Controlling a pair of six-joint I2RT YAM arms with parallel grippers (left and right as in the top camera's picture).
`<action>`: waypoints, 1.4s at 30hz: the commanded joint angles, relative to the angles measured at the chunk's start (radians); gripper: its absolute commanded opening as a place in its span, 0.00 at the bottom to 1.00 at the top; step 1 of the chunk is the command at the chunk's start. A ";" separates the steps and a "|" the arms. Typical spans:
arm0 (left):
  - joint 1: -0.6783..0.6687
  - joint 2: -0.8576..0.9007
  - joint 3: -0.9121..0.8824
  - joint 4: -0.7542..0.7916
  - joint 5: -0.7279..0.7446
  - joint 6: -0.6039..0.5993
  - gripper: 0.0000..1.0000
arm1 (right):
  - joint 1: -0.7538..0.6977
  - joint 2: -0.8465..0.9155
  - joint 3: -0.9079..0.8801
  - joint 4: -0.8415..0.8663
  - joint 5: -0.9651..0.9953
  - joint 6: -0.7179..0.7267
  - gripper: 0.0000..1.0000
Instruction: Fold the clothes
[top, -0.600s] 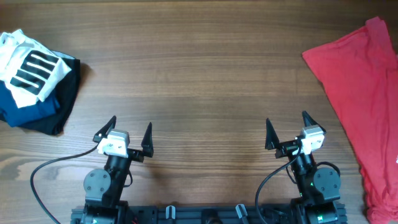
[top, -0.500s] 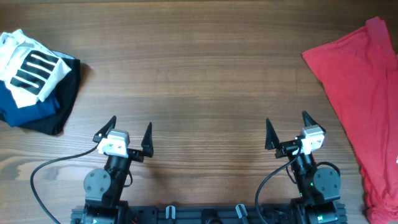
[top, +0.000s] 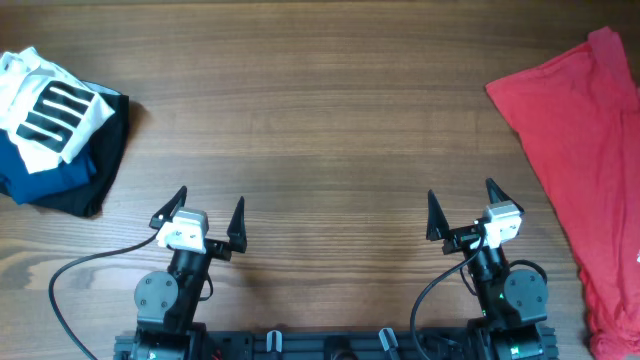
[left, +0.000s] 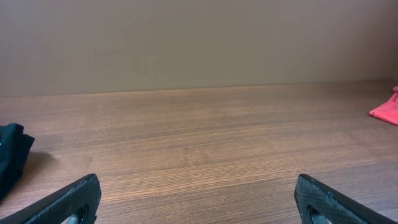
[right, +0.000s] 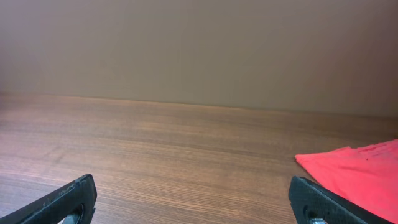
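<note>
The red T-shirt lies crumpled and spread along the table's right edge, running from the far right corner down to the near right. It also shows in the right wrist view at the right, and a small corner of it shows in the left wrist view. My left gripper is open and empty at the near left. My right gripper is open and empty at the near right, just left of the shirt and not touching it.
A pile of folded garments sits at the far left: a white one with black stripes on top of a navy one and a black one. The black edge shows in the left wrist view.
</note>
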 joint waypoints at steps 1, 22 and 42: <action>-0.001 -0.010 -0.003 -0.007 0.012 0.016 1.00 | -0.004 -0.008 -0.001 0.003 -0.013 -0.006 1.00; -0.001 -0.010 -0.003 -0.006 0.013 0.016 1.00 | -0.004 -0.008 -0.001 0.003 -0.012 -0.009 1.00; -0.001 0.085 0.080 -0.091 0.080 -0.278 1.00 | -0.004 0.246 0.187 -0.170 -0.009 0.142 1.00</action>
